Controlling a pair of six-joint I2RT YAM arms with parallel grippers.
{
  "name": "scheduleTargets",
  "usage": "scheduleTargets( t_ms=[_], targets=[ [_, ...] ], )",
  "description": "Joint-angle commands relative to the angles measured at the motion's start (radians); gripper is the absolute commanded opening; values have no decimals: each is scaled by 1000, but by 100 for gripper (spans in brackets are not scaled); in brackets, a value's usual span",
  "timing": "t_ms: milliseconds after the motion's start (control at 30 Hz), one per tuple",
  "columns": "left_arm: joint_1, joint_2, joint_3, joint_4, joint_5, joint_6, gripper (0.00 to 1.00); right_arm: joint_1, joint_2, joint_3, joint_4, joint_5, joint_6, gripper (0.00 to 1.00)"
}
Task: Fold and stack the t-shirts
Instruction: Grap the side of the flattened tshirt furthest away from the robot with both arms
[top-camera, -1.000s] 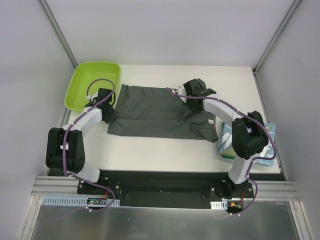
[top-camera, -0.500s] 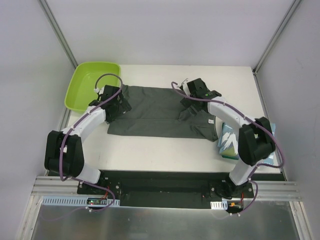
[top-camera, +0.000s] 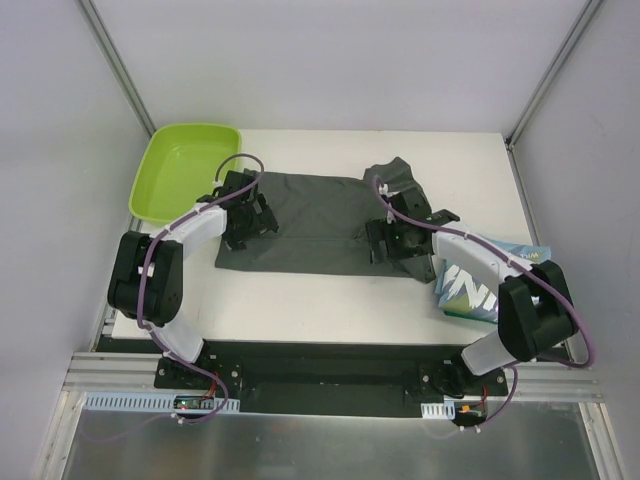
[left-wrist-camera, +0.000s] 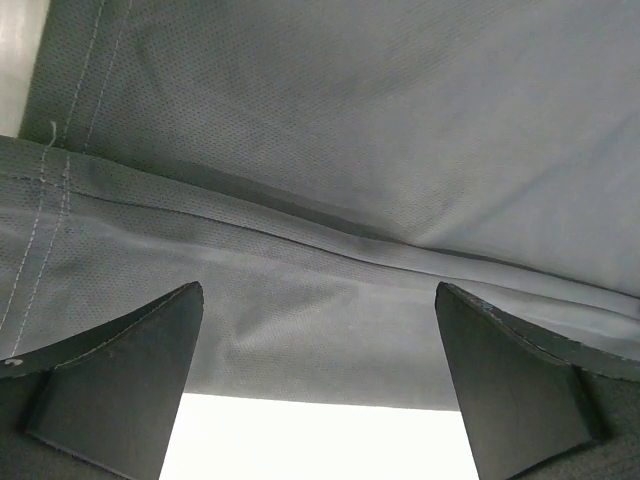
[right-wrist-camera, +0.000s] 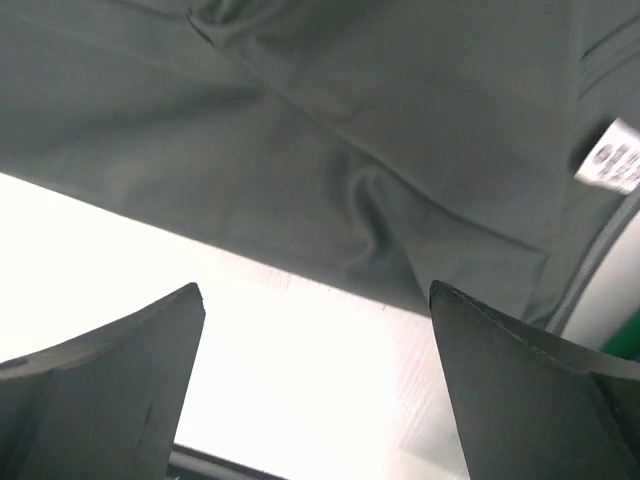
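Observation:
The dark grey t-shirt lies flat across the middle of the white table, with a lengthwise fold line and a bunched sleeve at its far right. My left gripper hovers over its left part, open and holding nothing. In the left wrist view the left gripper frames grey cloth and the near hem. My right gripper stands open over the shirt's right near edge. The right wrist view has the right gripper above bare table beside the cloth. The light blue box, with white lettering, lies at the right.
A lime-green tray sits at the far left corner, just left of the grey shirt. A white care label shows at the shirt's right end. Grey walls and metal posts enclose the table; the black base rail runs along the near edge.
Both grippers have opened and let go of the grey cloth. The right one has moved from the shirt's far edge toward the near edge. The right arm's move uncovers more of the light blue box.

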Motion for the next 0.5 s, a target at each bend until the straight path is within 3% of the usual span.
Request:
scheduleTargets(
  t_ms=[0,467],
  targets=[
    [3,39,-6,-6,21,25,99,-42,29,-27,-15,-94,118,96],
    [63,32,-116,-7,-42,25,99,-300,143,-24,2,-79,99,96]
  ],
)
